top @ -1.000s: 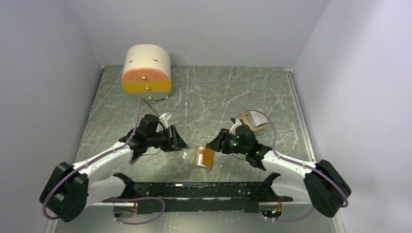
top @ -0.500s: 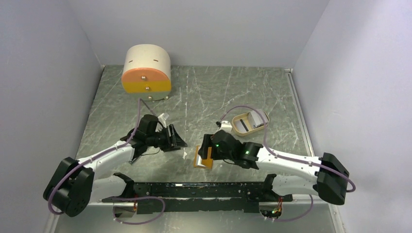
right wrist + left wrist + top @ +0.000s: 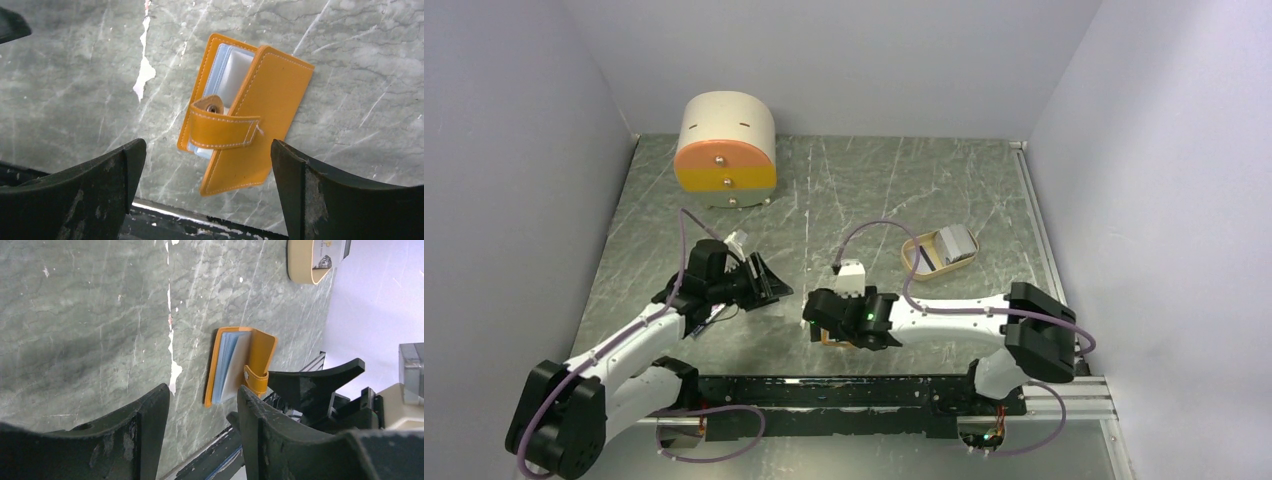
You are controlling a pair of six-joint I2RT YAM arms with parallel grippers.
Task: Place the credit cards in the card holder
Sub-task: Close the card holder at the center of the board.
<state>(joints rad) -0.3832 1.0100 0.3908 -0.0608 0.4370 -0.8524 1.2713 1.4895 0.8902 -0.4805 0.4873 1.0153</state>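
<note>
Currently right claw [image 3: 207, 150] wide open, empty, over half-folded card holder [image 3: 265, 95], lower centre. Left claw [image 3: 202, 392] part open, empty. Credit cards [image 3: 957, 240] in tray [image 3: 912, 256], centre right. Risk: claw snags strap [image 3: 225, 132], flips holder shut.

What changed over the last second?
The right hand swung left over the card holder and opened wide, with nothing visibly held. The left hand pulled back slightly to the left, jaws apart. The card holder seems unmoved; tray and drawer box stayed put.
</note>
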